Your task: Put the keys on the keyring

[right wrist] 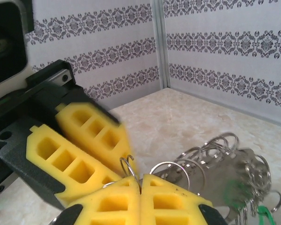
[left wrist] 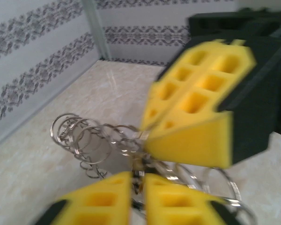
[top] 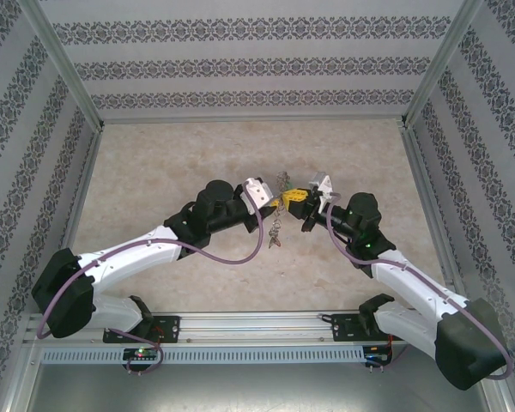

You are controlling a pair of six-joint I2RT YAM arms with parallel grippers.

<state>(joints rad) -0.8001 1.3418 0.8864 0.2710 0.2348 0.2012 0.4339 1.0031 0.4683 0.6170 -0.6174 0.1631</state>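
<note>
Held above the middle of the table [top: 154, 172]: the keyring [left wrist: 84, 138], strung with keys [right wrist: 234, 176]. Clamped shut on its loops by right gripper as left gripper [left wrist: 137, 177] opens, yellow pads crowding close. Strung out near-to-far in the top view, with a green tag [right wrist: 264, 216] low on the bunch.

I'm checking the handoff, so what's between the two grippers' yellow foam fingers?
A bunch of thin silver metal rings and keys, pinched by the right gripper as the left gripper opens; the top view shows it dangling between them.

Silver keyring [right wrist: 173, 163] — a bunch of thin loops — hangs in mid-air, flat silver keys [right wrist: 234, 174] clustered, one green-tagged.
</note>
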